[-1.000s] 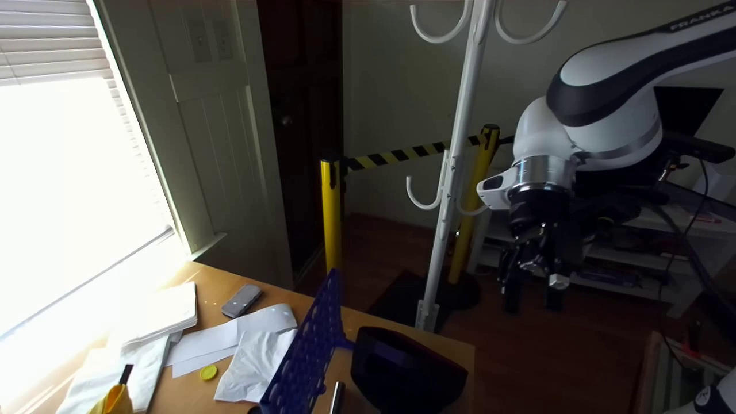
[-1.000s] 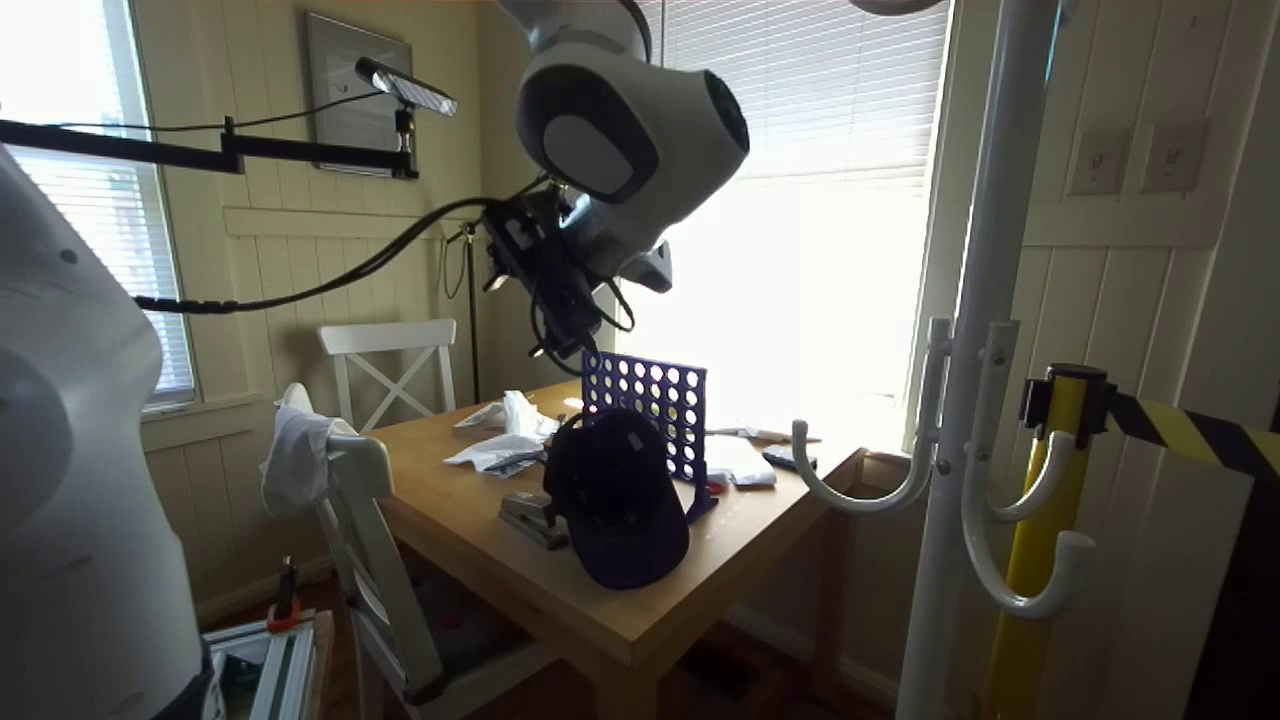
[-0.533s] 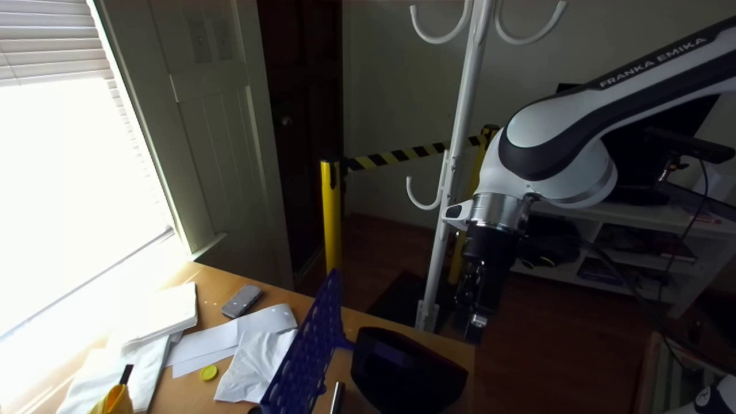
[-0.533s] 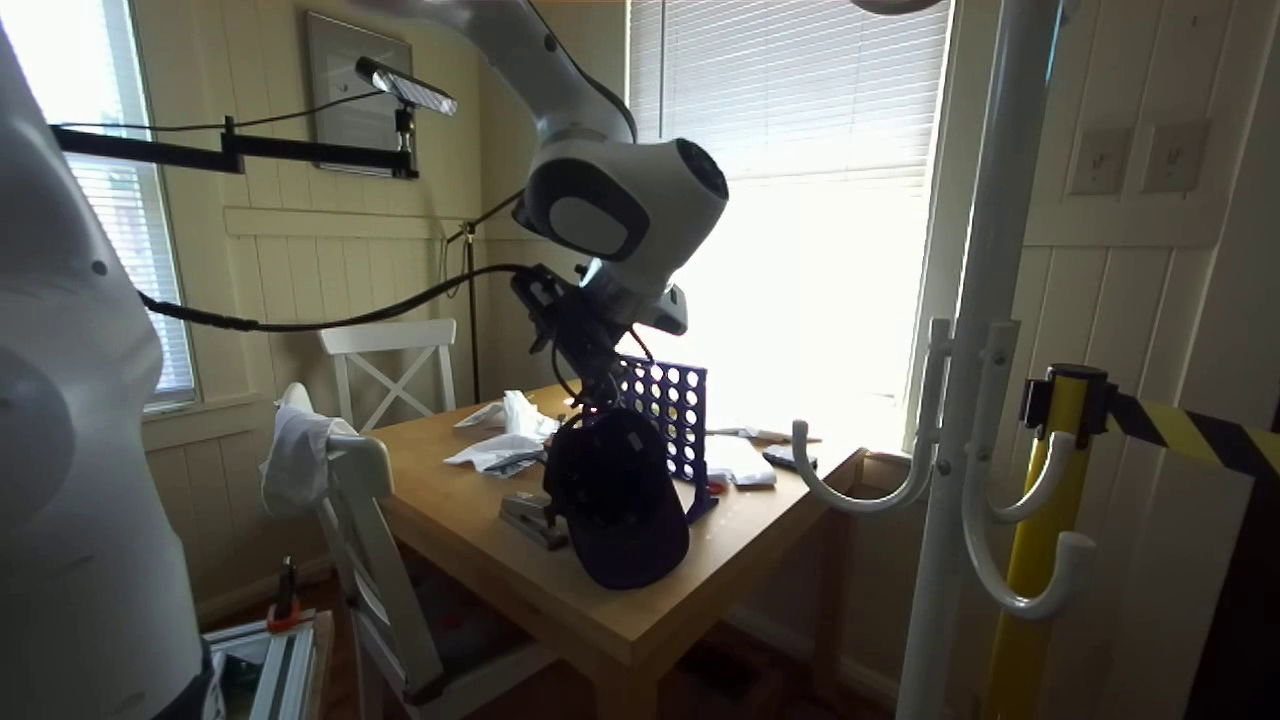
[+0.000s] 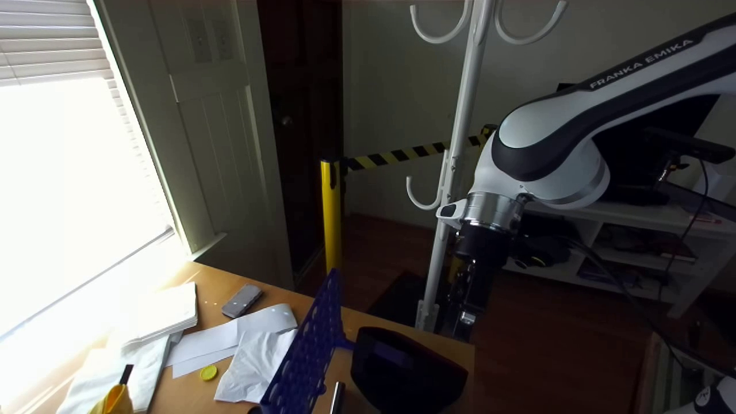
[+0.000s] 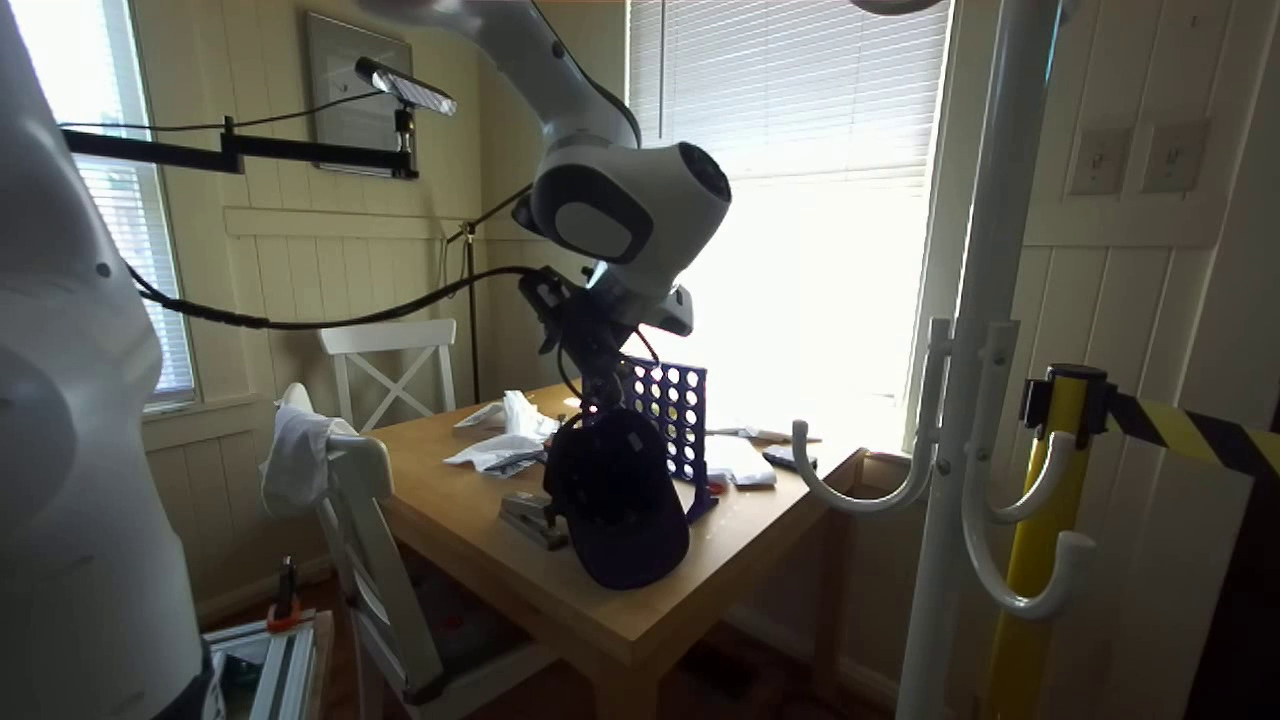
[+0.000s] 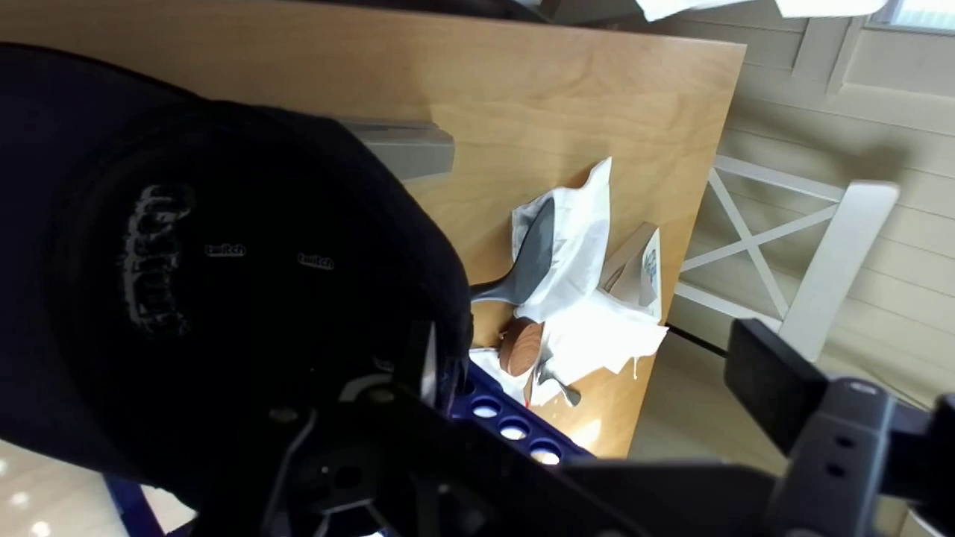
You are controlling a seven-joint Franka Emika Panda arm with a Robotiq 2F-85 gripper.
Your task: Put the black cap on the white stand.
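The black cap (image 5: 405,368) lies near the table corner; in an exterior view (image 6: 615,500) its brim points to the corner. In the wrist view, the cap (image 7: 246,291) fills the left side, with its inside showing. My gripper (image 7: 597,369) is open and empty. One finger overlaps the cap's edge in that view; the other is well away. I cannot tell whether the finger touches the cap. In an exterior view, the gripper (image 5: 460,328) is just above and behind the cap. The white stand (image 5: 463,123) rises beyond the table; its hooks also show in an exterior view (image 6: 968,420).
A blue perforated game grid (image 5: 307,339) stands upright beside the cap. A grey stapler (image 6: 533,518) lies close to the cap. White papers (image 7: 582,328) and a dark spatula (image 7: 531,253) lie farther along the table. A white chair (image 6: 370,560) stands at the table's side. A yellow post (image 5: 332,213) is near the stand.
My arm has come down and closer to the cap; in an exterior view the gripper moved left and down. Most of the motion came in the first half second. The cap has not moved.
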